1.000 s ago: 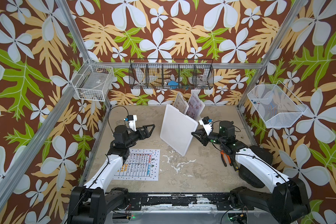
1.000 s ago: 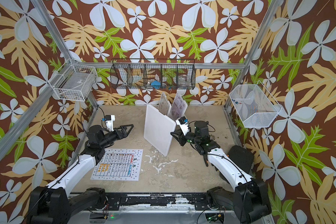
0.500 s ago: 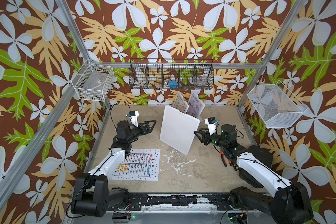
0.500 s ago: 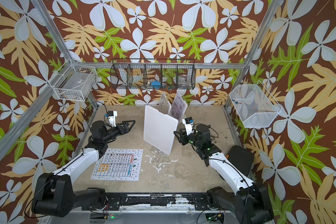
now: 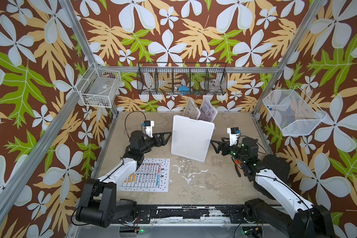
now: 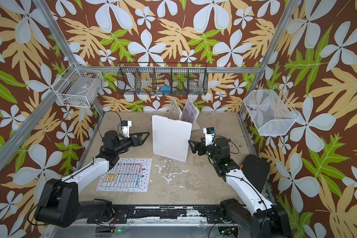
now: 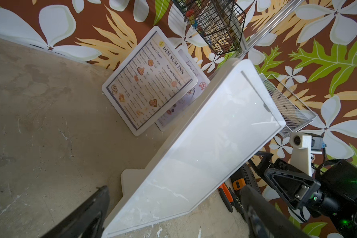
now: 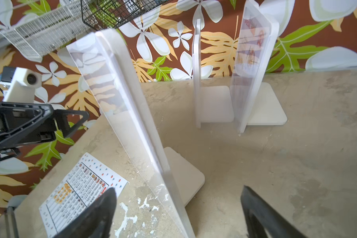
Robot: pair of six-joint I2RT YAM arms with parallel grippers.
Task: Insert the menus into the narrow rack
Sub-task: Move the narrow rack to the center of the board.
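The narrow rack [image 5: 191, 142] [image 6: 170, 140], a tall white stand with a clear front, is upright mid-table with no sheet showing in it. A white menu [image 5: 146, 175] [image 6: 125, 175] with dotted border and table lies flat at the front left, partly under my left arm. Two small stands at the back hold the "DIM SUM INN" menu [image 5: 191, 109] [image 7: 150, 82] and the pinkish menu [image 5: 208, 110] [image 8: 249, 53]. My left gripper [image 5: 167, 136] [image 7: 174, 189] is open just left of the rack. My right gripper [image 5: 213, 144] [image 8: 178, 188] is open just right of it, holding nothing.
A black wire basket [image 5: 181, 81] hangs on the back wall. A white wire basket [image 5: 100, 88] is on the left wall and a white mesh basket [image 5: 293, 112] on the right. Orange-handled pliers [image 5: 238, 167] and a black pad [image 5: 276, 171] lie beside my right arm.
My right gripper has opened, let go of the rack's right edge and drawn back a little. The rack now faces the front more squarely. My left gripper has shifted slightly toward the rack.
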